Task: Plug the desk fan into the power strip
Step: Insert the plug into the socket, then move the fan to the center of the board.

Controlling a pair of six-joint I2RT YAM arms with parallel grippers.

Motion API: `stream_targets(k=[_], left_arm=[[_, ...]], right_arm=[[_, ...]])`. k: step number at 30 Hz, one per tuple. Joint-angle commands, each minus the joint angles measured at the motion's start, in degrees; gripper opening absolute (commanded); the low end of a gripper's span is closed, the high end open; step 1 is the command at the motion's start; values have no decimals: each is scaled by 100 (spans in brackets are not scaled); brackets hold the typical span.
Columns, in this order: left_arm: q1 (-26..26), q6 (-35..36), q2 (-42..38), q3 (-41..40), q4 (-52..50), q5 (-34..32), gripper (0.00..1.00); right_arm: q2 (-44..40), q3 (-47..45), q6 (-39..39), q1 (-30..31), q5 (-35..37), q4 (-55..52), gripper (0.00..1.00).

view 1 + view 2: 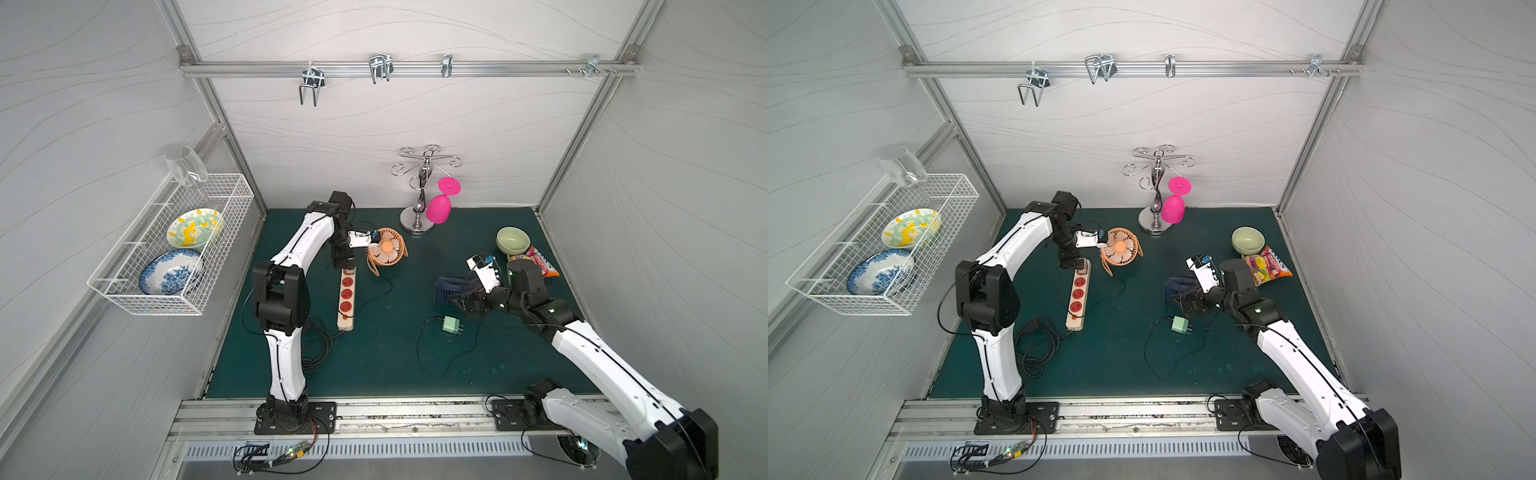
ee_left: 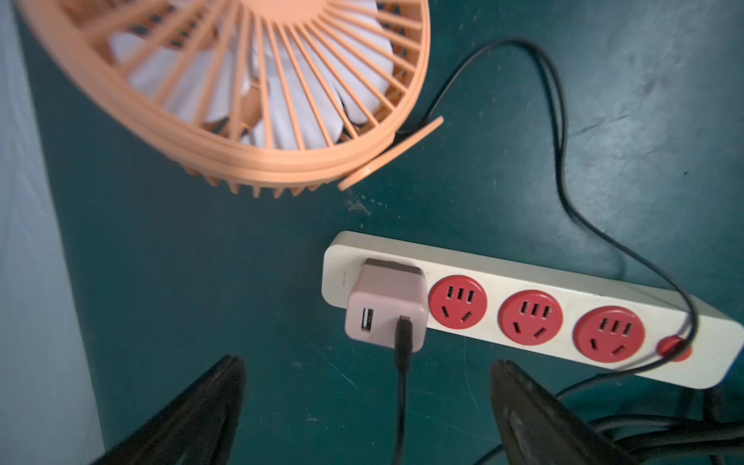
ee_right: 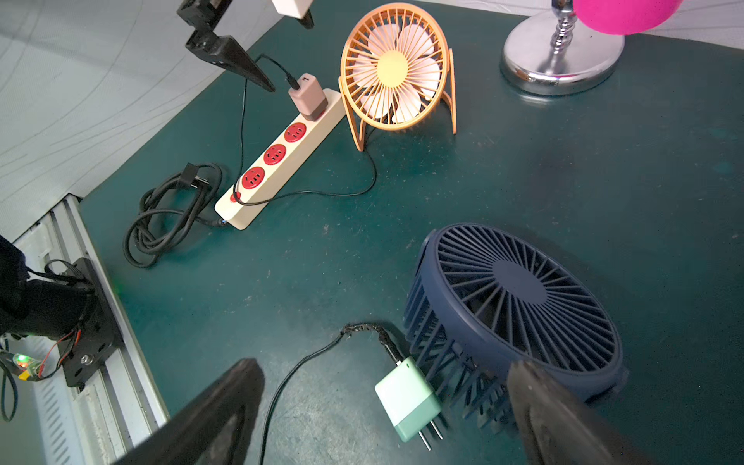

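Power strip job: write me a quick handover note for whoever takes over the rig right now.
Left gripper: open, empty, above the pink adapter.
Right gripper: open, empty, near the green adapter and blue fan.
Power strip lies on the mat next to the orange fan; three sockets free.
Done: pink adapter, with the orange fan's cord, sits in the strip's end socket and looks seated.
To do: pull the left arm away. Green adapter lies unplugged; plug it in only if the blue fan counts too.

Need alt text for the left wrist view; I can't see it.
A pink adapter is plugged into the end of the power strip, beside the orange fan. The left fingers stand open, clear of it, holding nothing.
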Motion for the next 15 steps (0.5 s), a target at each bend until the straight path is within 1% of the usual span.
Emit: stream_targets(k=[1, 4, 9, 13, 15], left_arm=[[-17, -442, -398, 111, 52, 509, 100], [-17, -1080, -898, -42, 555, 728, 100], [-9, -2444, -1681, -516, 1316, 872, 100], [-13, -3352, -2141, -834, 1433, 1023, 100], [-13, -3807, -2402, -1140, 1602, 1052, 100]], right_arm=[[-111, 196, 317, -9, 90, -439, 99], [-73, 391, 665, 26, 135, -932, 99], [-21, 579, 1211, 179, 192, -1606, 99], [83, 558, 1697, 341, -37, -1754, 99], [159, 502, 1819, 432, -110, -1765, 99]])
